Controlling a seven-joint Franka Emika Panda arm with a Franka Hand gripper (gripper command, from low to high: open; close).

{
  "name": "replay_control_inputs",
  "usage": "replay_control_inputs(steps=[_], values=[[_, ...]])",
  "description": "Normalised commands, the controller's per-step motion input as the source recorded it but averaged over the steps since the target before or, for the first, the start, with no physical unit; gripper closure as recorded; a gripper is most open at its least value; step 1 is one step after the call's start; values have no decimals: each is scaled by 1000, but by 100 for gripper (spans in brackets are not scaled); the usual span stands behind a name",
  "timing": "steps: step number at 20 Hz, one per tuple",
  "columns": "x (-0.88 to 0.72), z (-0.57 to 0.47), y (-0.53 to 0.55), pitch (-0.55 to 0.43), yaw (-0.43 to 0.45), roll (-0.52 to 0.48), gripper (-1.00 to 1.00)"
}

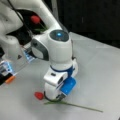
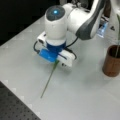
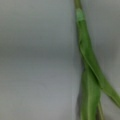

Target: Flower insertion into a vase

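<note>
The gripper point(image 1: 53, 98) is down at the table point(image 1: 100, 75), right over a flower point(image 1: 72, 104) lying flat, red bloom poking out beside it; whether its jaws grip the stem I cannot tell. The vase point(image 2: 111, 62) stands upright on the table, well apart, a green stem point(image 2: 117, 37) already in it.

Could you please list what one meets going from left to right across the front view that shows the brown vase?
Flower stem lying on the table → gripper low over it → vase holding another stem.
</note>
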Motion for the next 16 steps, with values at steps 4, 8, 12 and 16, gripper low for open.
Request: replay_control_inputs(steps=[4,8,12,16], values=[[188,-96,-123,-27,-147,169,-100],[217,-62,-116,-24,-122,123,-100],[221,-30,-126,12,-62,59,-100],[236,-18,-124,29,-13,12,-100]])
